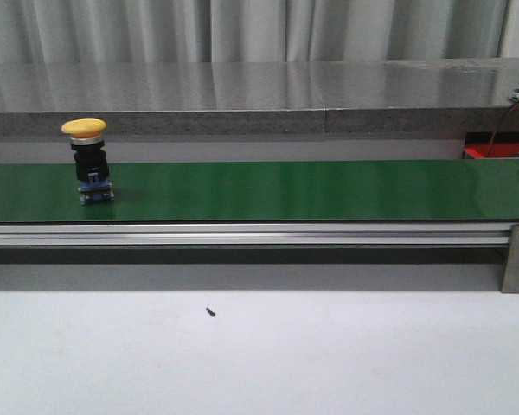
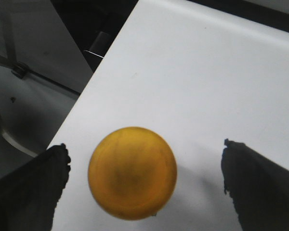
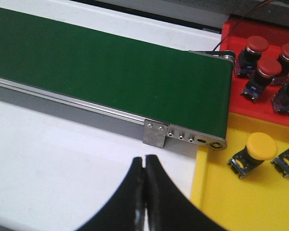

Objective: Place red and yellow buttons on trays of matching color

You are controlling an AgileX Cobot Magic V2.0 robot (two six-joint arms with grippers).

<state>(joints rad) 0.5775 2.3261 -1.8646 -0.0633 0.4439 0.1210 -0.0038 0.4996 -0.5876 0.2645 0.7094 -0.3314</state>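
- A yellow button (image 1: pixel 86 161) is seen standing upright on the green conveyor belt (image 1: pixel 329 190), toward the left end of it in the front view, its yellow cap on top and its dark body below.
- In the left wrist view a second yellow button (image 2: pixel 132 172) sits on the white desk (image 2: pixel 207 86), between the two fingers of the left end effector (image 2: pixel 145 185), which is spread wide and grips nothing; no contact with the cap is visible.
- The right end effector (image 3: pixel 145 192) is clenched with its fingers pressed together, nothing held, above the white desk near the belt's end.
- Beside that end the red tray (image 3: pixel 260 103) carries red buttons (image 3: pixel 256 53), and the yellow tray (image 3: pixel 241 202) already holds a yellow button (image 3: pixel 254 153).
- The step in hand is judged to be a pick of a yellow button for the yellow tray.
- A good grasp is best made across the sides of the yellow cap, with the fingers squared to it, since the domed top is likely to slip.
- The button should be kept upright during the lift and set down in a bare part of the yellow tray, apart from those already there.
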